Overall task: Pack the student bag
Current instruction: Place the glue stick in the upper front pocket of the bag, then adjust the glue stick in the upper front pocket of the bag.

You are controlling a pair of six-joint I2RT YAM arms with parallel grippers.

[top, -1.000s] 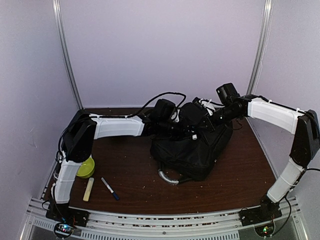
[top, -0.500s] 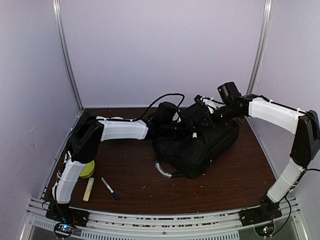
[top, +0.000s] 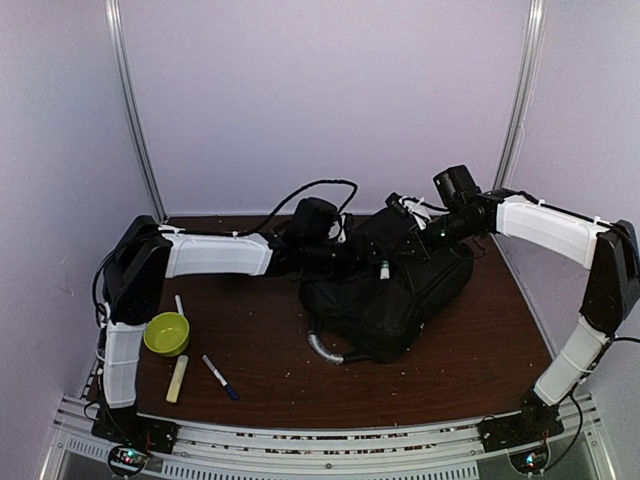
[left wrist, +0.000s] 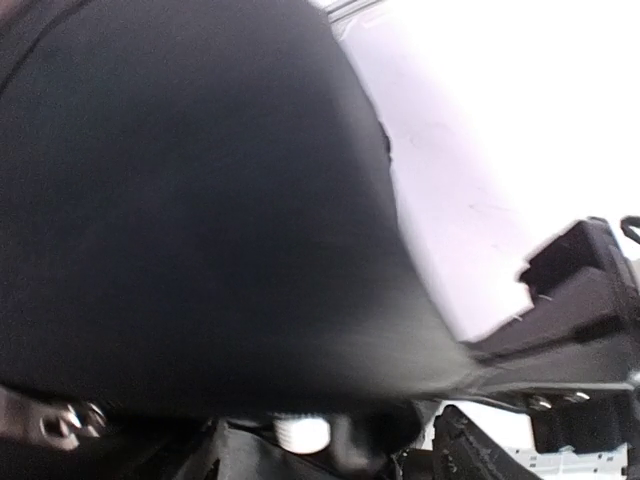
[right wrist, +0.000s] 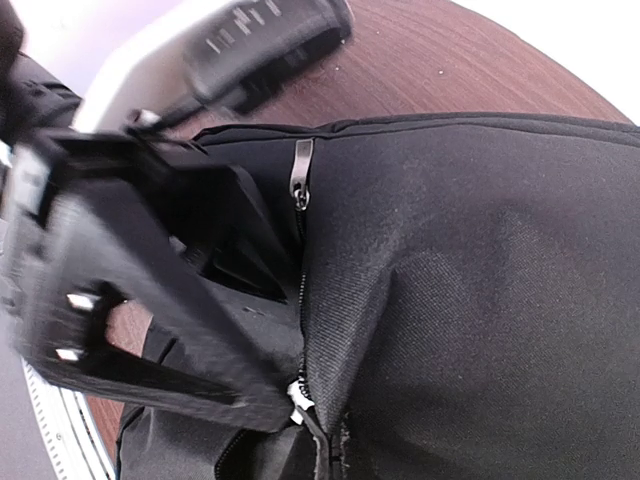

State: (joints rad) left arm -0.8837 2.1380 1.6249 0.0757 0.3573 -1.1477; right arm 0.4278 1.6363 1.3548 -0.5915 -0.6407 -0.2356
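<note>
1. Top view: The student bag [top: 385, 305] lies at the middle of the table [top: 270, 350], nearer the back, with its grey handle [top: 325, 348] pointing to the near edge. The right gripper [top: 400, 238] is clenched at the bag's far top edge. It seems to pinch the cloth and lift it, so the mouth gapes for packing. The left gripper [top: 345, 252] is at that mouth. It is black on black, so I cannot tell how its jaws stand. A green bowl [top: 166, 333], a pen [top: 220, 377] and a pale stick [top: 177, 379] lie by the left arm (maybe next to go in).
2. Left wrist view: Blurry black bag cloth fills the left and middle. This pincer's own fingers are too hard to pick out. A small white cap [left wrist: 300, 432] peeks out at the bottom, and I cannot tell what it belongs to.
3. Right wrist view: The bag cloth bunches into folds toward the bottom, which fits a pinch. A zipper pull [right wrist: 300, 170] hangs by the open slit. A big blurry black part covers the left side, and the bag's inside is hidden.
</note>
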